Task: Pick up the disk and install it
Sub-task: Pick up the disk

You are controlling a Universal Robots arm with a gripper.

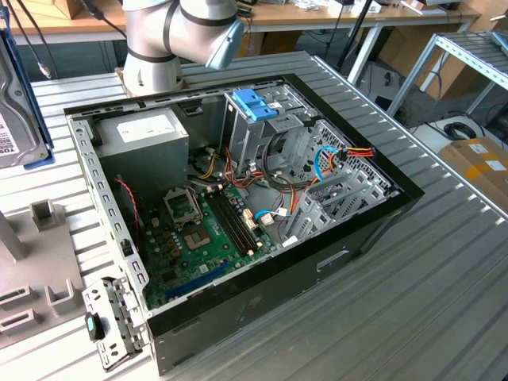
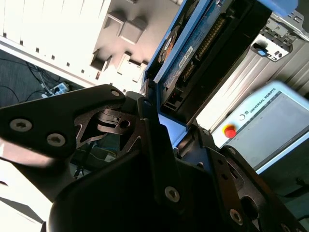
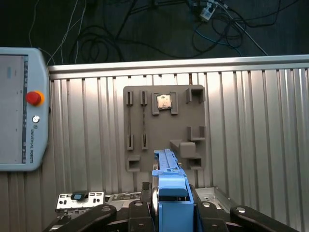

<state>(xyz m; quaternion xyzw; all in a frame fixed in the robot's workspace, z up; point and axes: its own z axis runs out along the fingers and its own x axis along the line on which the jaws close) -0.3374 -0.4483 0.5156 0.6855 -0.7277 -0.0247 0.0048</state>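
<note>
We are gripping the disk [image 3: 170, 191], claw [image 3: 171, 215] clamped on its blue carrier, long axis pointing straight outward, above the grey fixture tray [image 3: 164, 133]; the open computer case [image 1: 357, 246] is lying toward the exterior view's right.

A grey slotted tray [image 3: 164, 130] lies on the ridged counter [image 3: 251, 135] below the claw [image 3: 171, 212]. A pendant [image 3: 19, 111] rests beside the tray.

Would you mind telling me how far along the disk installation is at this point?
Pickup looks done: the end effector is shut on the disk, held above the grey holder tray in the first wrist view. In hand: the disk itself. Left: installing it, as it sits at the exterior view's left edge, outside the open computer case.
</note>
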